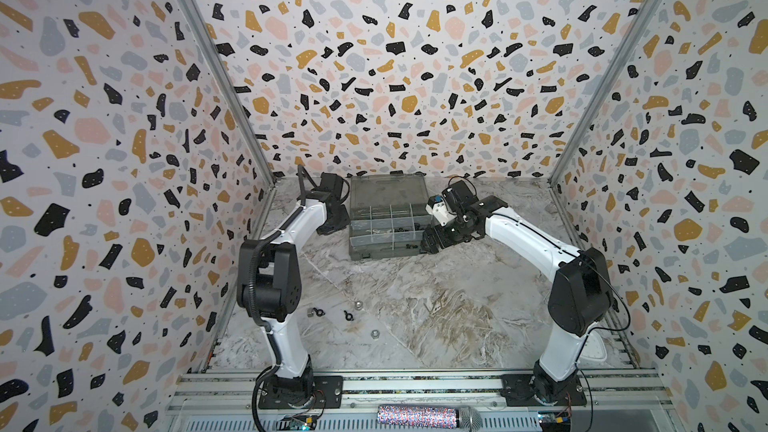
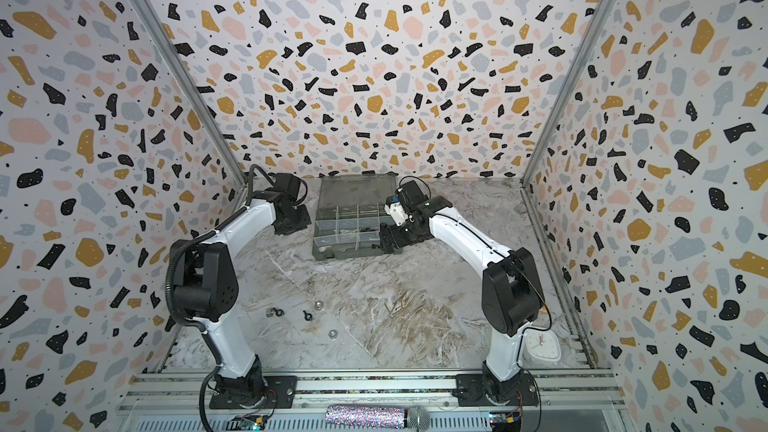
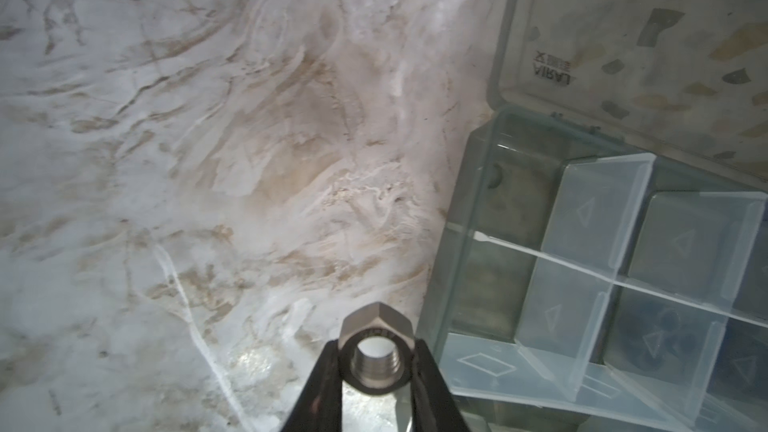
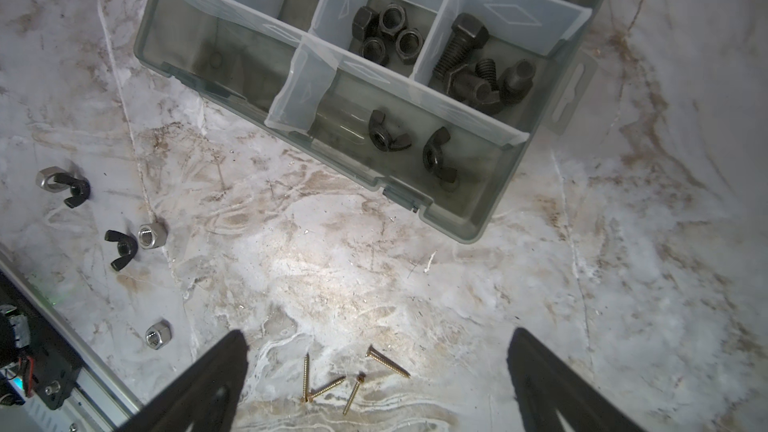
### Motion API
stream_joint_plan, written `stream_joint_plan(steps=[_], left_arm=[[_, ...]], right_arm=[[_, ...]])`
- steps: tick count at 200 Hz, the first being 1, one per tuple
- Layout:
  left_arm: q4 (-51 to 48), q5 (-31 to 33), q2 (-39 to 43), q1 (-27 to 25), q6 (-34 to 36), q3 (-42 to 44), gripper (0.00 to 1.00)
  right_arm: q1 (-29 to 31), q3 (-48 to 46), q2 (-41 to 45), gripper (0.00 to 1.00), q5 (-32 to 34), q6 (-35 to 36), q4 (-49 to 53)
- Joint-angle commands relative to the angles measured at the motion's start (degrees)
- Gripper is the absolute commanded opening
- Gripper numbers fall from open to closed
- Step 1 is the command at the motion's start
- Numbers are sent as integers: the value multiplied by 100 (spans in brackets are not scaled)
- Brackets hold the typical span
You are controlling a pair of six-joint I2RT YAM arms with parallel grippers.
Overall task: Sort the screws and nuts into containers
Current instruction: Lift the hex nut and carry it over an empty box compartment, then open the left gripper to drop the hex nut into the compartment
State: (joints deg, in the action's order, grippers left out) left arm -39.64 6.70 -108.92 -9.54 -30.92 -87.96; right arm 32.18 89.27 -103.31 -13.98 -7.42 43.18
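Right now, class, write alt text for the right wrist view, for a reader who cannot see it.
The open right gripper hovers over four brass screws on the marble table. Beyond them the grey organizer box holds black hex nuts, black bolts and two wing nuts in separate compartments. Loose nuts lie nearby.

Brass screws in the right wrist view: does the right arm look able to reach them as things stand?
Probably yes. The right end effector is open and empty. The four brass screws lie loose on the table, in line with the gap between its fingers and clear of the organizer box. Nothing visible blocks the way.
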Motion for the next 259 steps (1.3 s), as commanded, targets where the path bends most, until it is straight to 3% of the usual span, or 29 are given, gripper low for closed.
stream_joint_plan(steps=[1,81,144,204,259], left_arm=[[-145,0,-221,-178,-91,-359,25],[-272,-191,-1013,-639,-160,-1215,25],[-333,-214,-1250,-795,-202,-1276,26],[-491,-101,-1250,-837,-196,-1420,46],[-772,91,-615,-839,-170,-1365,48]], right_arm=[[-86,-117,353,99,55,-31,11],[-370,-483,664,99,73,-58,57],[-594,-688,806,99,52,-25,49],[-701,-701,806,99,-17,60,38],[-713,-638,782,99,-160,74,-12]])
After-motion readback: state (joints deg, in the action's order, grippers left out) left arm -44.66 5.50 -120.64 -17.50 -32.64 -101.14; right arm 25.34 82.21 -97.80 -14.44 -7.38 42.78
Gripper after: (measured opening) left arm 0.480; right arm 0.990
